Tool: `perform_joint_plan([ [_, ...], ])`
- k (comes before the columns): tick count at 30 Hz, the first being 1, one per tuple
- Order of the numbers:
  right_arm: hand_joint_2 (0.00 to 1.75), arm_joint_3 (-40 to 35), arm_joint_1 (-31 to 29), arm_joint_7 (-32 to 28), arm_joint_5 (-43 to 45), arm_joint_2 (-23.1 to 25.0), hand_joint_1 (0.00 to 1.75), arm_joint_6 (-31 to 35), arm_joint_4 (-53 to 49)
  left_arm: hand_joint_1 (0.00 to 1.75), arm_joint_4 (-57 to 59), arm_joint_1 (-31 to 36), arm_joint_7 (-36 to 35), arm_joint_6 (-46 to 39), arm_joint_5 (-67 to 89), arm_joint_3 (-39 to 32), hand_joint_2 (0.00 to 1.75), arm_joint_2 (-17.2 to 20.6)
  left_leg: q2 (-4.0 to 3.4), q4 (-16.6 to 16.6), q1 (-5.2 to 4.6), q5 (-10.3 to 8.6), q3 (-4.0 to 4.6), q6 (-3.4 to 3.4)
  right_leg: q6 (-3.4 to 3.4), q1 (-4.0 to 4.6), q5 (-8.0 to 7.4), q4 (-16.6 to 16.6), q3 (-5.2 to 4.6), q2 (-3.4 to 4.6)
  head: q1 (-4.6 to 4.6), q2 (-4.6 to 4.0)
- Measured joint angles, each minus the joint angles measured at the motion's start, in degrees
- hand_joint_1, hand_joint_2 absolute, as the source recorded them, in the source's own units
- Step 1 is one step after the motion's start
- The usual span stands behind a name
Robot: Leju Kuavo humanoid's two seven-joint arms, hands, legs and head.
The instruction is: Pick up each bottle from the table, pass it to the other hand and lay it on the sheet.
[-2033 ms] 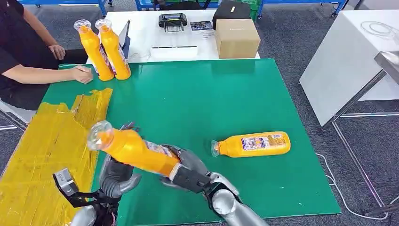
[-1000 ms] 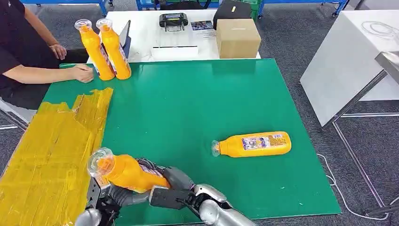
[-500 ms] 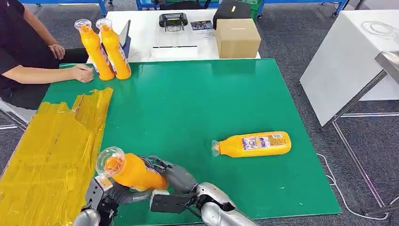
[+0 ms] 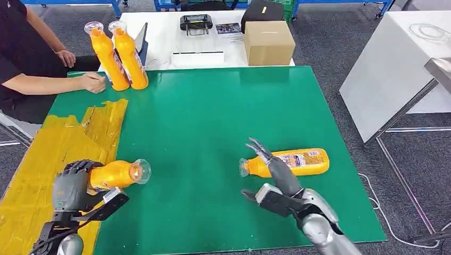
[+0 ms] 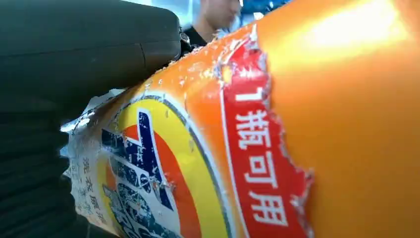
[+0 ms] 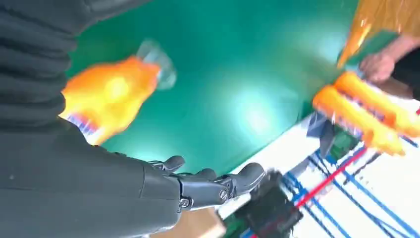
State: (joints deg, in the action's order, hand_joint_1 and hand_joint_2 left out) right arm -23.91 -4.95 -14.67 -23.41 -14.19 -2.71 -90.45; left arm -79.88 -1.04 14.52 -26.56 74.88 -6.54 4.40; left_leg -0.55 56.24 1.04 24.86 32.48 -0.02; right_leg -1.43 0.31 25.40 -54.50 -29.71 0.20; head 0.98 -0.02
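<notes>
My left hand [image 4: 72,185] grips an orange bottle [image 4: 118,173] by its base over the edge of the yellow sheet [image 4: 50,159], its clear cap pointing right. The bottle's torn label [image 5: 198,163] shows close up in the left wrist view. My right hand [image 4: 274,183] hangs open with fingers spread beside a second orange bottle [image 4: 290,162] lying on the green mat [image 4: 213,122], its cap to the left. The right wrist view shows that bottle [image 6: 106,96] blurred beyond my fingers [image 6: 213,183]. Two more orange bottles [image 4: 117,56] stand upright at the mat's far left corner.
A person sits at the far left with a hand [image 4: 94,83] resting on the mat next to the standing bottles. Behind the mat a white table [image 4: 159,37] carries a cardboard box [image 4: 268,42] and a black device [image 4: 195,23]. A white cabinet [image 4: 393,69] stands to the right.
The bottle passed from my right hand into my left, which carried it left over the sheet's edge. My right hand let go and swung right to the lying bottle.
</notes>
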Motion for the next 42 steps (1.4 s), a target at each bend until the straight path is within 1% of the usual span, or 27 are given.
perform_joint_plan([
  [3, 1.75, 2.1, -0.12, -0.17, 0.33, -1.62, 0.0, -1.05, -1.51, 1.75, 6.47, 1.83, -4.85, -0.15, 7.6, -0.09, 1.75, 2.01, -0.01, 0.0, 0.0, -0.05, -0.01, 0.06, 0.0, 0.01, 0.0, -0.02, -0.01, 0.0, 0.0, 0.0],
  [5, 1.75, 2.79, -0.16, -0.2, 0.48, -2.56, 0.0, -1.44, -2.16, 1.75, 10.78, 3.07, -6.48, -0.08, 9.78, -0.06, 1.75, 3.15, -0.01, 0.0, 0.01, -0.06, -0.01, 0.05, 0.0, 0.01, -0.01, -0.05, 0.0, 0.0, -0.02, 0.0],
  [9, 1.75, 3.76, -0.22, -0.24, 0.57, -3.47, 0.0, -1.53, -3.03, 1.75, 15.62, 5.22, -6.98, -0.46, 10.34, 0.11, 1.75, 4.26, 0.07, 0.0, -0.01, -0.08, -0.04, 0.07, 0.0, 0.0, -0.01, -0.06, 0.11, -0.1, -0.02, 0.0],
  [17, 1.75, 4.35, -0.41, -0.24, 0.63, -4.52, 0.0, -1.79, -3.8, 1.75, 20.51, 8.07, -6.94, -0.02, 10.25, 0.24, 1.75, 5.26, 0.12, -0.02, -0.03, -0.12, -0.24, 0.08, 0.0, -0.01, 0.0, -0.13, 0.27, -0.12, 0.02, 0.0],
  [18, 1.75, 4.37, -0.43, -0.24, 0.68, -4.7, 0.0, -1.9, -3.8, 0.17, 21.07, 8.47, -6.52, 0.44, 10.04, 0.29, 1.75, 5.4, 0.13, -0.02, -0.03, -0.14, -0.28, 0.06, 0.0, -0.01, 0.0, -0.15, 0.32, -0.16, 0.02, 0.0],
  [19, 1.75, 4.39, -0.43, -0.22, 0.83, -4.96, 0.0, -2.05, -3.8, 0.0, 21.9, 8.91, -5.76, 1.16, 9.6, 0.33, 1.75, 5.66, 0.16, -0.02, -0.03, -0.15, -0.34, 0.07, 0.0, -0.02, 0.0, -0.16, 0.39, -0.28, 0.02, 0.0],
  [20, 1.75, 4.5, -0.45, -0.15, 1.03, -5.24, 0.0, -2.34, -3.8, 0.0, 22.75, 9.4, -4.88, 1.8, 9.14, 0.37, 1.75, 5.94, 0.21, -0.03, -0.03, -0.16, -0.39, 0.08, 0.0, -0.02, 0.02, -0.16, 0.46, -0.33, 0.02, 0.0],
  [21, 1.75, 4.67, -0.53, -0.02, 1.2, -5.55, 0.0, -2.58, -3.8, 0.0, 23.75, 9.68, -3.88, 2.48, 8.53, 0.42, 0.0, 6.16, 0.32, -0.04, -0.03, -0.17, -0.45, 0.08, 0.01, -0.02, 0.04, -0.17, 0.55, -0.39, 0.02, 0.0],
  [23, 1.75, 4.83, -0.96, 0.04, 1.55, -6.03, 0.0, -3.21, -3.78, 0.0, 25.31, 10.41, -1.34, 3.57, 6.82, 0.61, 0.0, 6.75, 0.43, -0.06, -0.03, -0.21, -0.5, 0.04, 0.01, -0.02, 0.05, -0.19, 0.65, -0.45, 0.02, 0.0],
  [28, 1.75, 4.91, -2.27, 0.04, 1.68, -6.47, 0.0, -4.06, -3.41, 0.0, 27.99, 11.29, 3.89, 5.25, 2.53, 0.87, 0.0, 8.32, 0.44, -0.07, -0.03, -0.34, -0.55, -0.06, 0.01, -0.02, 0.05, -0.26, 0.71, -0.45, 0.02, 0.0],
  [31, 1.75, 4.89, -3.09, 0.04, 1.66, -6.79, 0.0, -4.52, -2.86, 0.0, 28.1, 10.89, 6.91, 5.97, 0.12, 1.6, 0.0, 9.33, 0.5, -0.07, -0.09, -0.44, -0.59, 0.03, 0.01, -0.03, 0.03, -0.27, 0.7, -0.55, 0.02, 0.0],
  [34, 1.75, 4.72, -3.89, 0.04, 1.64, -6.99, 0.0, -4.87, -2.21, 0.0, 27.54, 10.27, 8.73, 7.08, -2.0, 1.86, 0.0, 10.16, 0.59, -0.07, -0.23, -0.44, -0.59, 0.04, 0.0, -0.18, 0.03, -0.28, 0.72, -0.63, 0.04, 0.0],
  [42, 1.75, 4.39, -4.49, 0.37, 1.57, -8.04, 0.0, -5.46, -0.8, 0.0, 22.61, 6.64, 13.65, 9.12, -9.72, 2.62, 0.0, 11.52, 0.63, -0.07, -0.25, -0.44, -0.51, 0.06, -0.02, -0.23, 0.05, -0.27, 0.67, -0.68, 0.02, 0.0],
])
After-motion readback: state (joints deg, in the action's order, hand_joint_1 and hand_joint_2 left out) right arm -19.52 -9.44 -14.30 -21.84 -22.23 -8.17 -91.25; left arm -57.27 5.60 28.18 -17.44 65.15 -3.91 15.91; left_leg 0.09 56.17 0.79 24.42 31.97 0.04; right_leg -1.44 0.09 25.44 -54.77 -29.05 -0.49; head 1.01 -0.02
